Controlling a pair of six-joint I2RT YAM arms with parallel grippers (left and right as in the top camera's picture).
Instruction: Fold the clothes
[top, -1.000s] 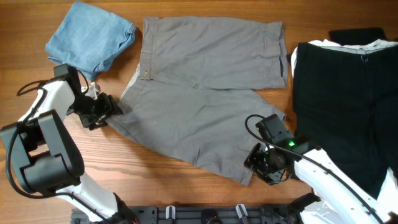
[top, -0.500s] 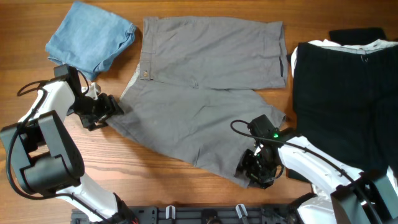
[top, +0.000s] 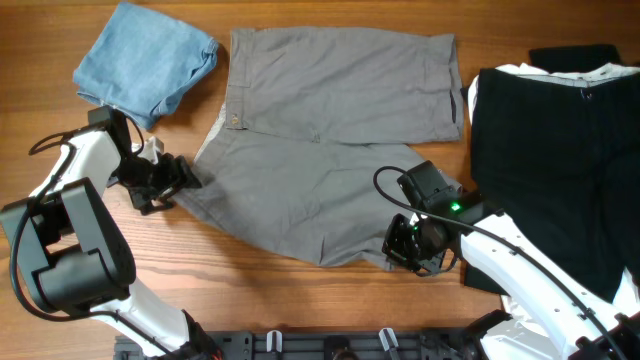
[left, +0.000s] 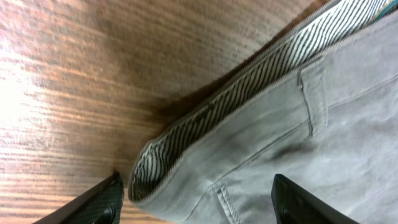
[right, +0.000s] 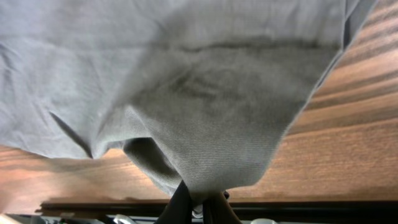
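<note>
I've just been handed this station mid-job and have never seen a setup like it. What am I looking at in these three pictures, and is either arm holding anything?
You are looking at two robot arms at a wooden table, set to fold clothes. The wide picture comes from a fixed camera above the table. The two close-ups come from a camera on each wrist, looking along that arm's own fingers.

On the table lie grey shorts in the middle, a light-blue garment at the upper left of the overhead view, and a black garment at its right.

The left hand is open, with its fingers on either side of the waistband corner, and grips nothing. The right hand is shut on a leg hem of the shorts, and the cloth drapes from it.
</note>
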